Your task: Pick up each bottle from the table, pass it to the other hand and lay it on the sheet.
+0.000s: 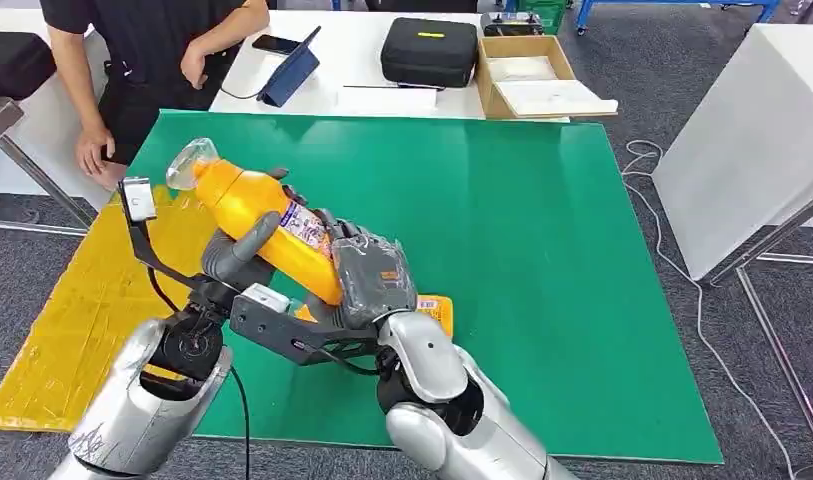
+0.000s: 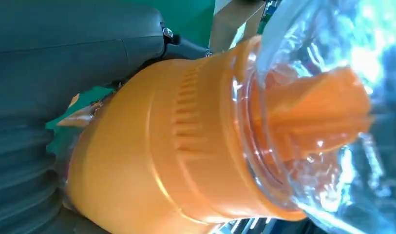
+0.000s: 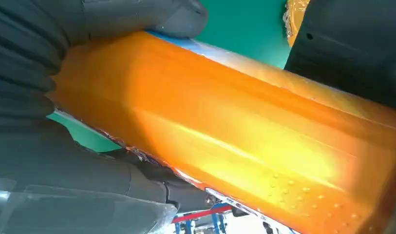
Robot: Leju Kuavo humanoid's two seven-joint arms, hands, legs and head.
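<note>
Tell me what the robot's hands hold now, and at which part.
Both hold the orange bottle: left hand around its middle, right hand at its lower end.

left hand (image 1: pixel 244 258): fingers wrapped, gripping | right hand (image 1: pixel 370 280): fingers closed, gripping | both arms raised, hands side by side

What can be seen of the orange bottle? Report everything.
The orange bottle looks like glossy plastic, with a ribbed shoulder, an orange spout under a clear domed cap and a printed label on its side. It is tilted, cap end up and away from the robot, above the green mat. The left hand and the right hand both grip its body; the right hand holds the lower end.
</note>
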